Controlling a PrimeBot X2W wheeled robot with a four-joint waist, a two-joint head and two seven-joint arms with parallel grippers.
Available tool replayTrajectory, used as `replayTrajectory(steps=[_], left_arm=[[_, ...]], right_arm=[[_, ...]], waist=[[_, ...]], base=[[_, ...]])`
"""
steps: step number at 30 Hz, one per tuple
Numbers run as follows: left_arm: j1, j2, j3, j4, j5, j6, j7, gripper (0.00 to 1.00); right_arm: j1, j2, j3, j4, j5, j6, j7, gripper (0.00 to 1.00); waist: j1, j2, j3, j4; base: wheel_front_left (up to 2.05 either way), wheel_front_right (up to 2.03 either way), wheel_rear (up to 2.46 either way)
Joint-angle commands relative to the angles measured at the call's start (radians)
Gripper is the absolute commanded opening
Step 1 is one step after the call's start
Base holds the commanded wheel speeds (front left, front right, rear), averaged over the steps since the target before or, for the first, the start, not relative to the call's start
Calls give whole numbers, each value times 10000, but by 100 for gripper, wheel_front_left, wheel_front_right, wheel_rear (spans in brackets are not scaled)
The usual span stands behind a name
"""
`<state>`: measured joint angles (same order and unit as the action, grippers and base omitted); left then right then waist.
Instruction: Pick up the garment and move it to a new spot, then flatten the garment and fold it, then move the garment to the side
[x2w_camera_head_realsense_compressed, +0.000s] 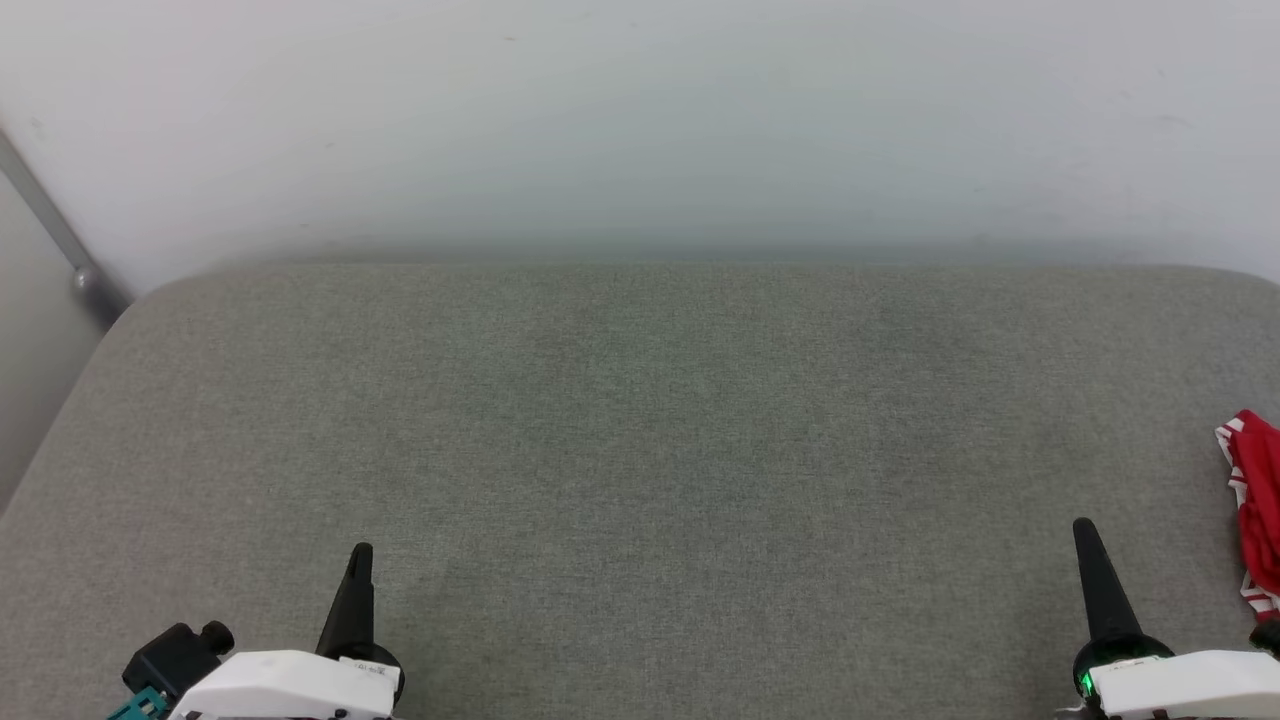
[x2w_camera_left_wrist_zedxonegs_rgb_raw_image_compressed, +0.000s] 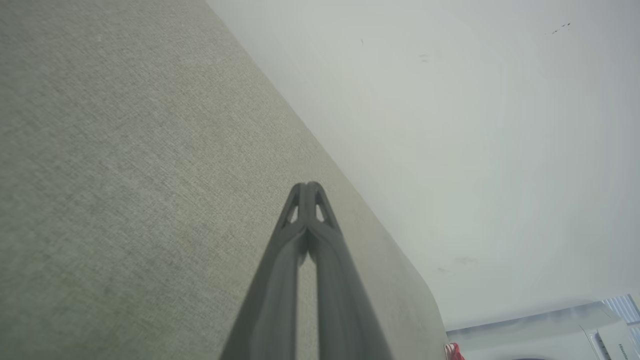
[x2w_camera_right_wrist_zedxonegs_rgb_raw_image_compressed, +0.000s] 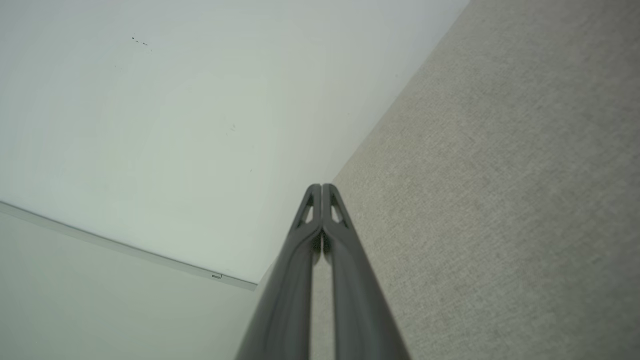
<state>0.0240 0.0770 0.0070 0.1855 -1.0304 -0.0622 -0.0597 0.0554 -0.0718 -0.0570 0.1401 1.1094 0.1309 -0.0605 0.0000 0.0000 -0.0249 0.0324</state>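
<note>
- Left fingers (x2w_camera_head_realsense_compressed: 352, 600) and right fingers (x2w_camera_head_realsense_compressed: 1105, 590), in the bottom corners, are pressed closed and hold nothing.
- Garment (x2w_camera_head_realsense_compressed: 1255, 500) lies bunched at the frame's right edge on the grey surface (x2w_camera_head_realsense_compressed: 640, 420), near the right fingers.
- Risk: a blind grab could catch one layer only, or drag it off.
- Most of it is cut off, so its lay is unclear.

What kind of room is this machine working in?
Probably a plain indoor room, maybe a lab or home: a grey fabric-covered surface against a bare white wall, a red-and-white garment at its right edge.
</note>
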Motion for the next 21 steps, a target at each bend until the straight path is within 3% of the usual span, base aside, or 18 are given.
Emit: replayTrajectory(steps=[1,21], left_arm=[[-270,22,50,-66,-270,-72,54,0],[-672,10,297,179,-2438,-306,577,0]], right_arm=[[-290,-92,-31,-8,259,0,51,0],[-816,-81,-105,381,2138,-1,586,0]], waist=[[0,0,5,-6],[0,0,90,-104]], base=[[0,0,0],[0,0,0]])
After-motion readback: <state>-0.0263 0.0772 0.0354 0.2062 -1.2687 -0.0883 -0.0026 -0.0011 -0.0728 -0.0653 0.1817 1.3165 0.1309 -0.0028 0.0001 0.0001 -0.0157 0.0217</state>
